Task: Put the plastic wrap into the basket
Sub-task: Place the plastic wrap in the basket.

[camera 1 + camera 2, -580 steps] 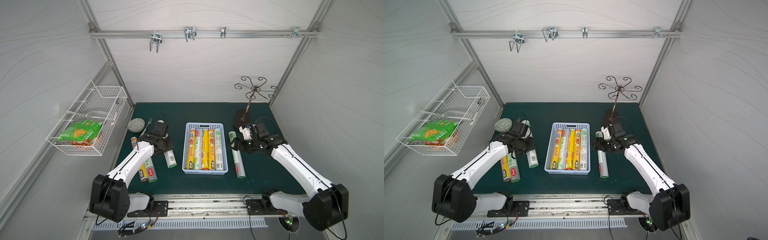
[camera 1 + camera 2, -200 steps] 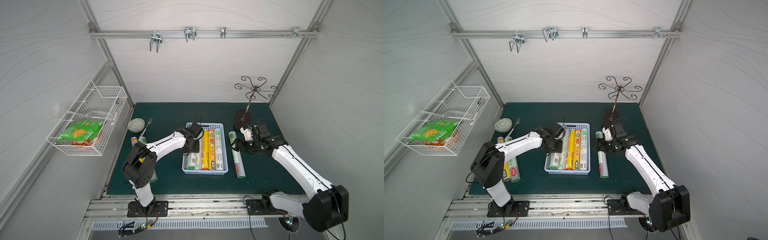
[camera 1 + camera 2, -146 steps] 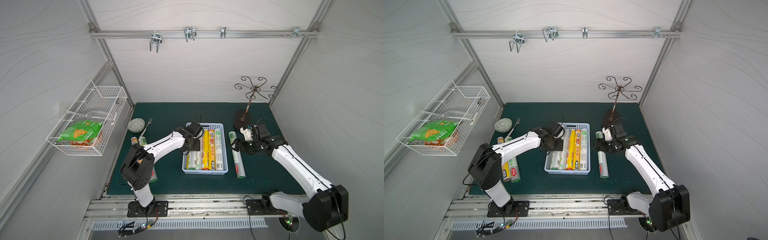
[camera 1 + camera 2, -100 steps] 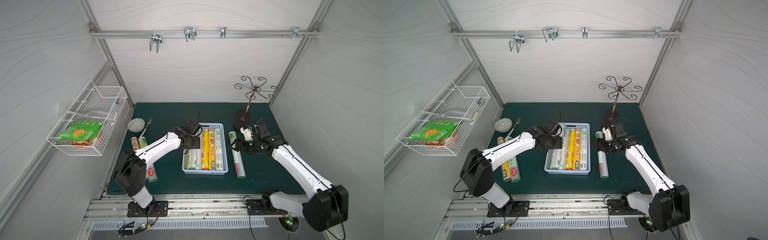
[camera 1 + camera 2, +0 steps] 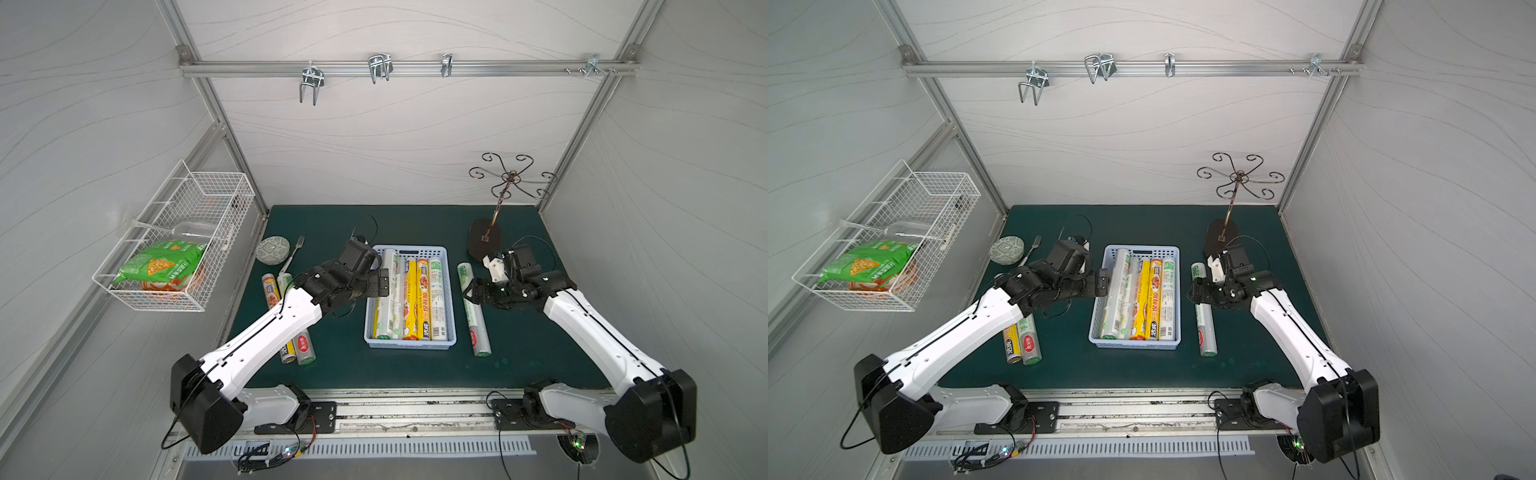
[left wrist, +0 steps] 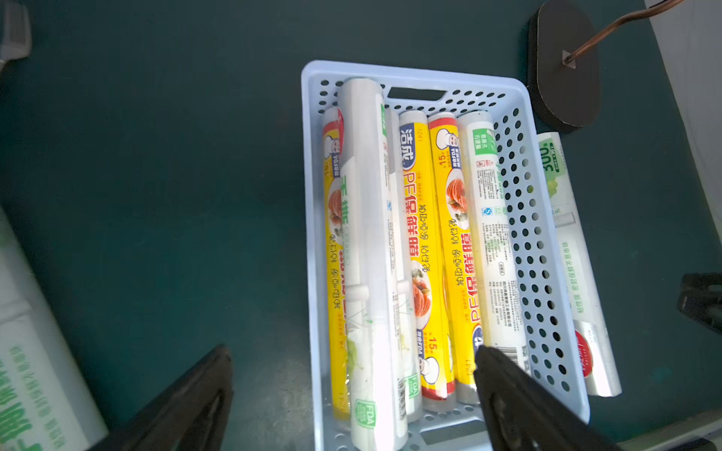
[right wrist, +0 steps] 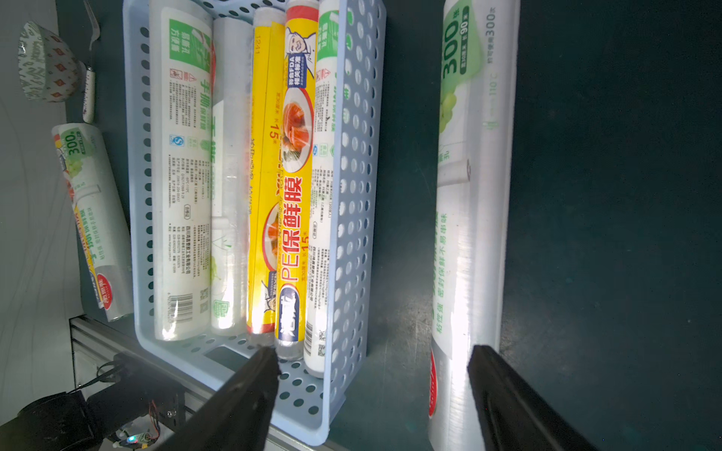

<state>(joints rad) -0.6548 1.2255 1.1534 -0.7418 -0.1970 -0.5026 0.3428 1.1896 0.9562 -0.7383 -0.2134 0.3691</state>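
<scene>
A white-green roll of plastic wrap (image 5: 386,299) that was lying on the worktop (image 5: 332,374) left of the light-blue basket (image 5: 410,345) a few seconds ago is now lying inside it, on top of the rolls along its left wall. The left gripper (image 5: 383,282) has swung across from the worktop's left side to that wall. Near the left edge of the worktop, a yellow roll (image 5: 271,291) and a green-labelled roll (image 5: 304,347) are lying side by side, partly hidden under the left arm. Behind them, towards the rear left corner, a patterned bowl (image 5: 272,249) and a fork (image 5: 293,254) are sitting. The left gripper is hovering over the basket's left rim with its jaws spread wide and nothing between them. The basket is sitting in the middle of the worktop, carrying yellow and white-green rolls packed lengthwise. Just beside its right wall a single roll (image 5: 473,309) is lying on the worktop, parallel to the basket. The right gripper (image 5: 470,293) is hanging over that roll with its jaws apart, gripping nothing. In the right wrist view one finger (image 7: 508,402) is standing at the roll's outer side; whether it is touching the roll I cannot tell. A metal hook stand (image 5: 484,245) is standing near the rear right corner.
</scene>
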